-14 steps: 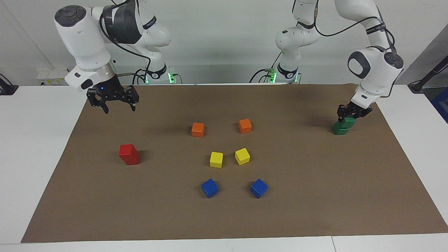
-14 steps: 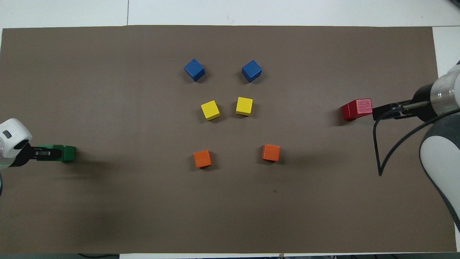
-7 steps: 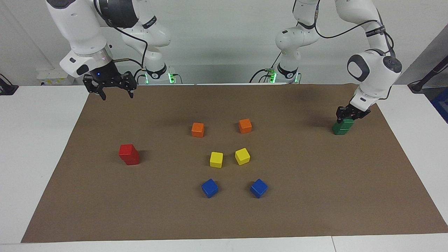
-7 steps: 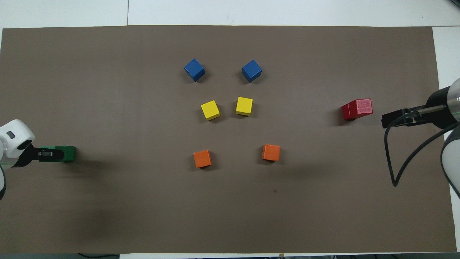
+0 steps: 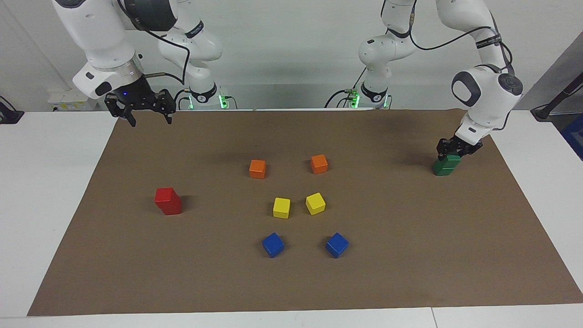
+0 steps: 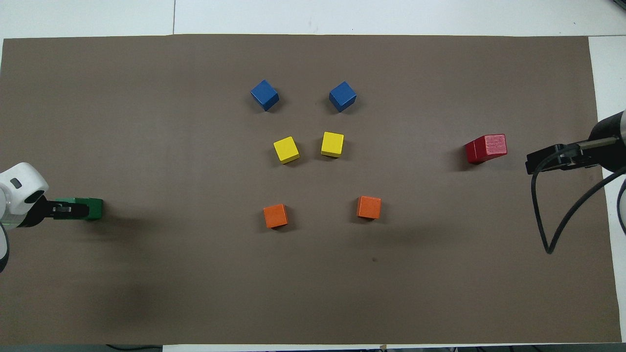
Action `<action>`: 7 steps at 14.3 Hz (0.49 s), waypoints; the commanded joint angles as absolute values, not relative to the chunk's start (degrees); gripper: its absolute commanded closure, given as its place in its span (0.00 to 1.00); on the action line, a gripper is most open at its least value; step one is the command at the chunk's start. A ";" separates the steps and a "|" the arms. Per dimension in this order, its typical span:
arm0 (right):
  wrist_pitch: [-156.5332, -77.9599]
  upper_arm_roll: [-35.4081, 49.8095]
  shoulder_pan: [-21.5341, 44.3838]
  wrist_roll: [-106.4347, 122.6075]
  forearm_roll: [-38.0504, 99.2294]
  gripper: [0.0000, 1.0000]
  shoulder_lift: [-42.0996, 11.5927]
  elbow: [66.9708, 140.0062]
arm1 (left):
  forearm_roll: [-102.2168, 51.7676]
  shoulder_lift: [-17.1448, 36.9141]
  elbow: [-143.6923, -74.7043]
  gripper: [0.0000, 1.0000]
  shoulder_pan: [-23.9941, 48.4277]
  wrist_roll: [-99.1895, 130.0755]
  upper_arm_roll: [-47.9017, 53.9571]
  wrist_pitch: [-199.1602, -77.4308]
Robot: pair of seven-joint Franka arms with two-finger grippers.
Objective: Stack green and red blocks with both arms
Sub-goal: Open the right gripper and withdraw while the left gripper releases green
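Two green blocks (image 5: 444,167) stand stacked at the left arm's end of the mat, seen from above as one green cube (image 6: 93,209). My left gripper (image 5: 452,154) sits down on the upper green block (image 5: 451,160) and covers most of it from above (image 6: 61,209). Two red blocks (image 5: 167,200) (image 6: 485,148) stand stacked at the right arm's end. My right gripper (image 5: 150,118) hangs open and empty, high over that end of the mat, well apart from the red stack (image 6: 535,161).
Two orange cubes (image 5: 257,169) (image 5: 319,164), two yellow cubes (image 5: 281,207) (image 5: 315,203) and two blue cubes (image 5: 273,244) (image 5: 336,244) lie in pairs mid-mat. A brown mat (image 5: 410,255) covers the white table.
My right gripper has risen and drawn back from the red stack toward the robots. My left gripper has stayed on the green stack, whose upper block now sits more squarely.
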State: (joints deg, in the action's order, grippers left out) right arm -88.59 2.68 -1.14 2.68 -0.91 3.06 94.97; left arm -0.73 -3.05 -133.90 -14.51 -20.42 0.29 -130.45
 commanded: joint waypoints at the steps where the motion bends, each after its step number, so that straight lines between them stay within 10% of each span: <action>1: -87.10 2.81 -2.11 1.05 -0.88 0.00 1.76 93.34 | -0.09 -2.46 -131.59 0.00 -14.68 -20.92 0.70 -127.73; 7: -87.54 2.81 -2.29 0.70 -1.05 0.00 1.67 93.16 | -0.09 -4.30 -120.69 0.00 -14.06 -20.74 1.14 -113.05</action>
State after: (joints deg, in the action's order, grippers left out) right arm -88.21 2.36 -1.87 2.38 -0.92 2.54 94.63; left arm -0.73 -3.16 -124.67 -14.44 -20.46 1.08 -118.40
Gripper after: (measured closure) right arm 0.000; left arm 0.000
